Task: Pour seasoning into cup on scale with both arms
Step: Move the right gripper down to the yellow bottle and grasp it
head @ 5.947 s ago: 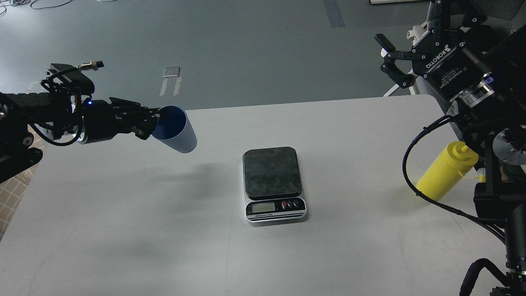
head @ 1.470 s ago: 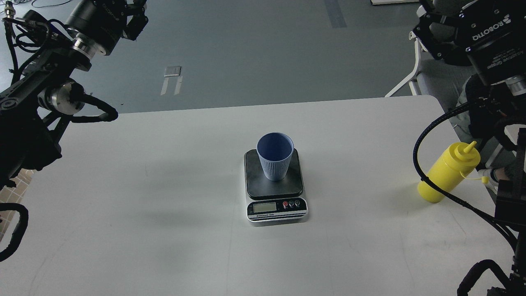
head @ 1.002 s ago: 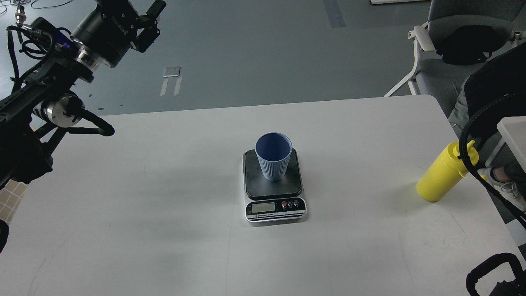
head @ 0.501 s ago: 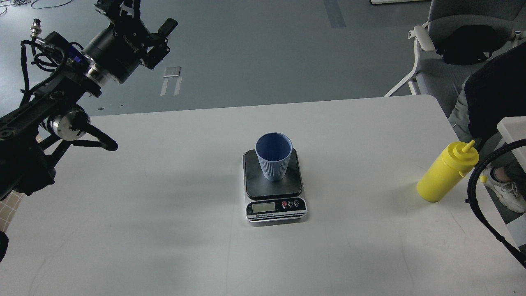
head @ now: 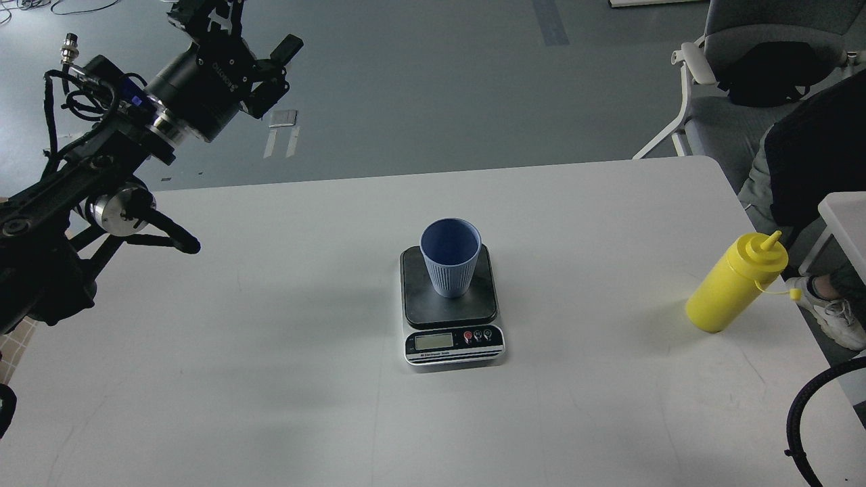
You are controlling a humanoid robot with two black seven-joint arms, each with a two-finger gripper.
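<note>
The light blue ribbed cup [head: 450,265] stands upright on the dark platform of the scale [head: 425,306] in the middle of the white table. The yellow seasoning bottle [head: 736,285] stands near the table's right edge, its small cap hanging on its tether. My left gripper [head: 238,27] is raised high at the far left, well away from the cup, with its fingers spread and nothing between them. My right gripper is out of view; only a loop of black cable [head: 808,406] shows at the bottom right.
A grey office chair [head: 717,74] with a black bag stands beyond the table's right corner. A seated person's dark clothes and shoe [head: 835,318] are by the right edge, next to a small white surface [head: 846,216].
Earlier my left gripper carried the cup; now it stands on the scale and the gripper is up and away. My right arm has gone out of view. The left gripper drifted slightly right.
</note>
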